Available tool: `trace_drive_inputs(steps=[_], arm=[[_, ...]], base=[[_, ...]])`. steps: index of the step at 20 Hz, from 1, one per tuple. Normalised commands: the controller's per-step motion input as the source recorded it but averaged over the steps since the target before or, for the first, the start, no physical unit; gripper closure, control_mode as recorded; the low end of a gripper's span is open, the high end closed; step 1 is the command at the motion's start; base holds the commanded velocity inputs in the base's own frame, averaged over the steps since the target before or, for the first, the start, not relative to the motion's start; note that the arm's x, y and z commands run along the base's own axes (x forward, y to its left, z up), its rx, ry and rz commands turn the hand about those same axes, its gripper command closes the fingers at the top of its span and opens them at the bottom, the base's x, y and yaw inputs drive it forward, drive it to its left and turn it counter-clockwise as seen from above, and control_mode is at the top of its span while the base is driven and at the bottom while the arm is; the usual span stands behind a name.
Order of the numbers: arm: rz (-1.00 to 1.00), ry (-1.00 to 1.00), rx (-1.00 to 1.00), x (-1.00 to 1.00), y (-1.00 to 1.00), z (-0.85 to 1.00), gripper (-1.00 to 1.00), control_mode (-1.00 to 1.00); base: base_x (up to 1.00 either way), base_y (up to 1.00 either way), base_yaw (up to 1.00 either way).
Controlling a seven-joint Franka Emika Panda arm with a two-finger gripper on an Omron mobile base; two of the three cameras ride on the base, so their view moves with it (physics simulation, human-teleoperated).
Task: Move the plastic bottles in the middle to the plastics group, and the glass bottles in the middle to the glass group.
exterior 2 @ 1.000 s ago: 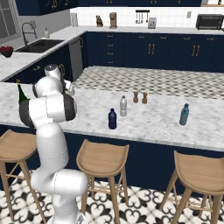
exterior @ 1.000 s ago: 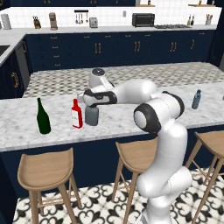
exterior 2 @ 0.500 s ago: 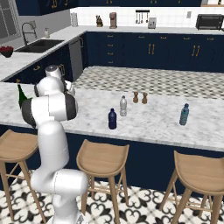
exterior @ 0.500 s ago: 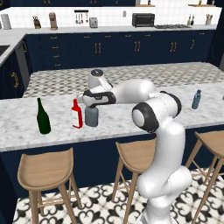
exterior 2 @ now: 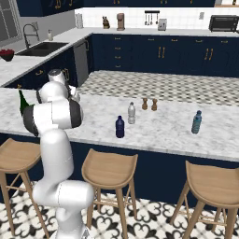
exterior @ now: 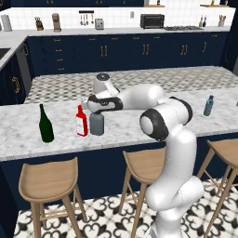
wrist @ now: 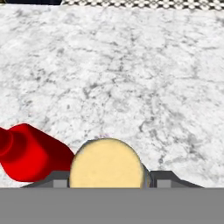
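The squat grey glass bottle with a tan cap stands on the marble counter, right beside the red flat bottle and near the green wine bottle. My gripper hovers over its top, open, with a finger on either side of the cap and a thin gap showing. The navy plastic bottle and the clear plastic bottle stand mid-counter. The grey-blue bottle stands far right.
Two brown-topped shakers stand behind the clear bottle. Wooden stools line the counter's near edge. The red bottle lies close to my left finger in the hand view. Bare marble stretches beyond the cap.
The jaws have spread a little away from the grey bottle's top. The bottle stays upright next to the red one, and the arm has hardly moved.
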Motion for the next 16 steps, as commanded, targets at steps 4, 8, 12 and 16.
trace_drive_inputs(steps=[4, 8, 12, 16], arm=[[0.00, 0.00, 0.00, 0.00, 0.00, 0.30, -1.00, -1.00], [0.00, 0.00, 0.00, 0.00, 0.00, 0.49, -1.00, -1.00], [-0.01, 0.00, 0.01, -0.17, -0.13, 0.47, -1.00, -1.00], [-0.07, 0.00, 0.04, -0.42, -0.70, 0.09, -1.00, -1.00]], base=[[0.00, 0.00, 0.00], [0.00, 0.00, 0.00], [0.00, 0.00, 0.00], [0.00, 0.00, 0.00]])
